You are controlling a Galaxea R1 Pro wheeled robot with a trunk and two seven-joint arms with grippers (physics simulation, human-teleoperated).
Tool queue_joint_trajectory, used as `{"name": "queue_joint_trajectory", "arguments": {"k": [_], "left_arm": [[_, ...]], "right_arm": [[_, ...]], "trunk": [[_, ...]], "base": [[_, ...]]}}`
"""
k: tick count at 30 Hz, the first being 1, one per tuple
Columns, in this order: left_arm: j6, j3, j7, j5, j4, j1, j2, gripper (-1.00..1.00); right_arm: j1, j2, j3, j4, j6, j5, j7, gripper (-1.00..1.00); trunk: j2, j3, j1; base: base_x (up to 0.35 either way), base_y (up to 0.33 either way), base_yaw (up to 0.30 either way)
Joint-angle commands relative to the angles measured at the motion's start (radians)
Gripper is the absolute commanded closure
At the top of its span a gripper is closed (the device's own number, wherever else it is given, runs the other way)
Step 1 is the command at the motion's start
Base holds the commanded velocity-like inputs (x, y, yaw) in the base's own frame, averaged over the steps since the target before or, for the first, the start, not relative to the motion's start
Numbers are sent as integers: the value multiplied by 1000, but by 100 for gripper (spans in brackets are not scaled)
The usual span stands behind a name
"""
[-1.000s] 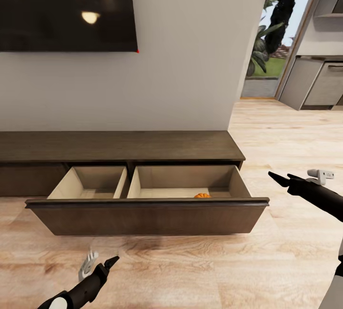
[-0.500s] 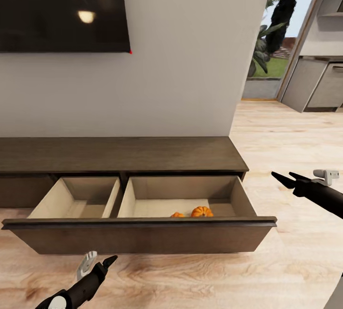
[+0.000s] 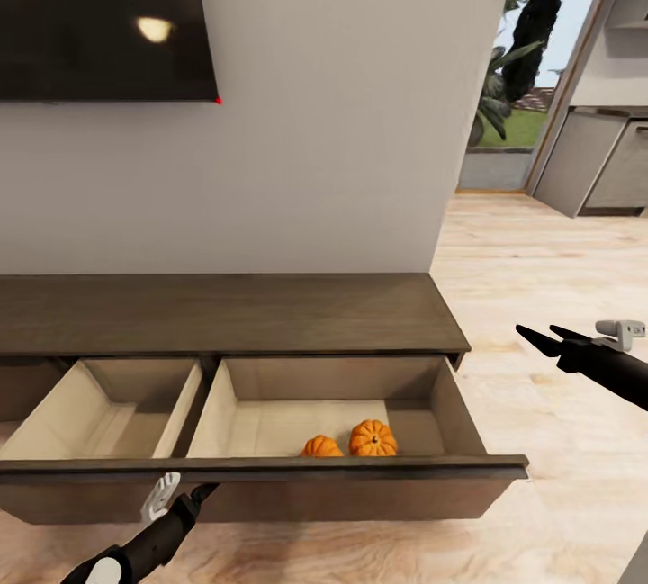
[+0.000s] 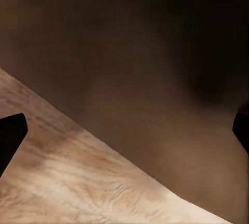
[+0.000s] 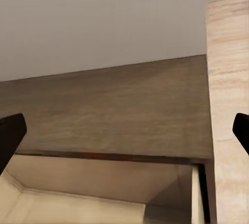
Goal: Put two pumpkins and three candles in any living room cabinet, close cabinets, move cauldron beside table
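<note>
Two bright-orange ribbed pumpkins (image 3: 355, 441) sitting inside open pale-lined drawer of long dark-brown wooden cabinet (image 3: 225, 314). Candles, closing, cauldron seemingly remaining. Left tool (image 3: 184, 496) before drawer front, right tool (image 3: 540, 336) beside cabinet, both gaping empty.

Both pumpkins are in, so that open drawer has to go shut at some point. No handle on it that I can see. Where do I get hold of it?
Probably don't pinch it; push. The drawer front is a flat, handle-less panel facing the robot, pulled well out from the cabinet. The left gripper, open, sits right before that face. Come straight on from the room side, pressing near the panel's middle so it slides evenly. The pumpkins sit low inside, clear of the panel's top edge.
</note>
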Motion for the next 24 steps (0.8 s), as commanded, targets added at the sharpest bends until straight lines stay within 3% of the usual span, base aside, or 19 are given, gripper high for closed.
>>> {"name": "queue_joint_trajectory", "arguments": {"k": [1,24], "left_arm": [[10,3,-3,17,-1,-1,-1,-100],[8,5,-11,15,-1,-1,-2,-100]], "right_arm": [[-1,0,-1,-1,7,9,9,-100],[2,0,-1,-1,7,9,11,-100]], "trunk": [[0,-1,0],[0,-1,0]], "base": [[340,-10,0],[336,102,0]]}}
